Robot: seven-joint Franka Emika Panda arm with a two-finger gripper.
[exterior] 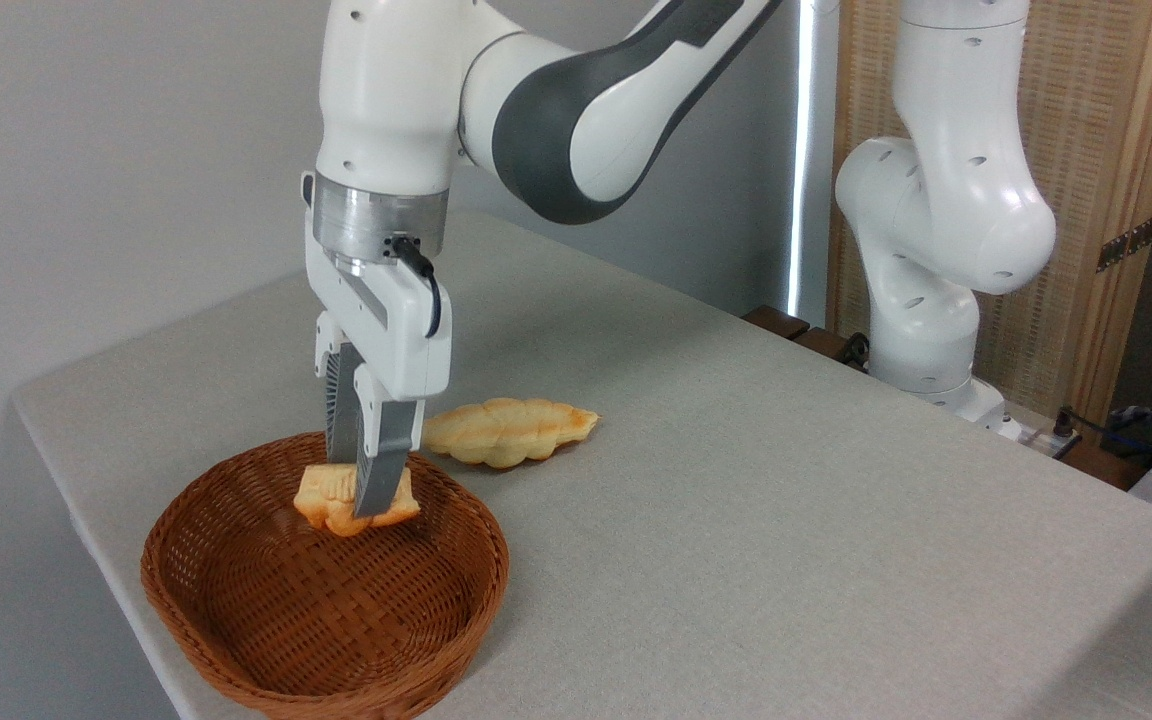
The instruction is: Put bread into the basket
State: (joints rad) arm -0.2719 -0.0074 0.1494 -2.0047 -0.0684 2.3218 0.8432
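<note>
The bread [321, 502], a small knobbly golden bun with browned edges, hangs inside the mouth of the basket, over its far half. My gripper [356, 492] points down at a slight tilt and is shut on the bun, one grey finger across its front and the ribbed one behind. The basket [236, 645] is an oval reddish-brown wicker one with a thick braided rim, sitting at the table's near left corner. Whether the bun touches the basket floor I cannot tell.
A longer, flat, leaf-shaped golden pastry [508, 431] lies on the grey table [786, 520] just behind the basket's right rim. The arm's white base [926, 330] stands at the far right edge. The table's left edge runs close past the basket.
</note>
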